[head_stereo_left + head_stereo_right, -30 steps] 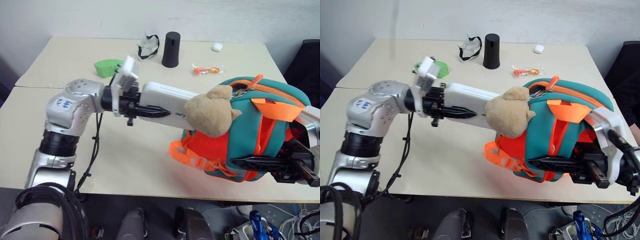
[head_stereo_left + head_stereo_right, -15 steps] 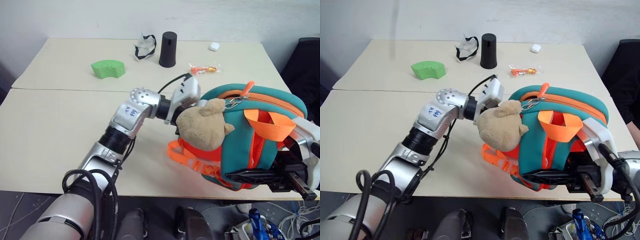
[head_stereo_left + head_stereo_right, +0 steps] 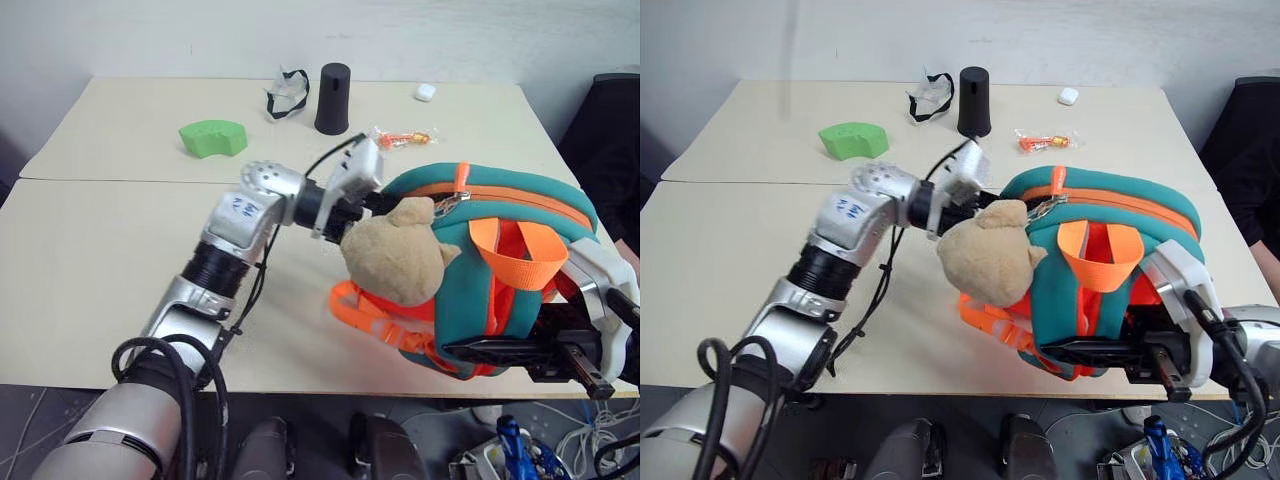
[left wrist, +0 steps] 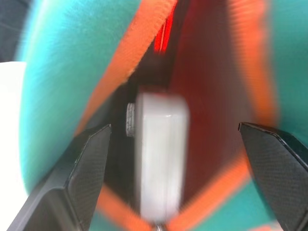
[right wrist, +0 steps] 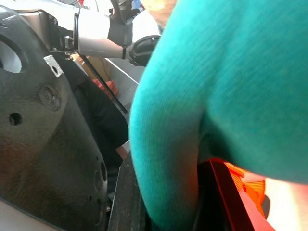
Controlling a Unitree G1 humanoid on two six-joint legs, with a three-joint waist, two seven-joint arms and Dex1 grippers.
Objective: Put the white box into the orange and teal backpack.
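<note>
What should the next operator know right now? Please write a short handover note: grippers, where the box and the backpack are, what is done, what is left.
Left gripper: open, at the backpack's opening, its fingers apart on either side of the white box, not gripping it.
Right gripper: shut on the orange and teal backpack at its lower edge, holding it at the table's near right edge.
White box: inside the backpack's opening, between the teal sides; how deep it sits cannot be told.
Done: box inserted and let go.
Left: draw the left arm out, check that the box stays inside, then free the backpack.
</note>
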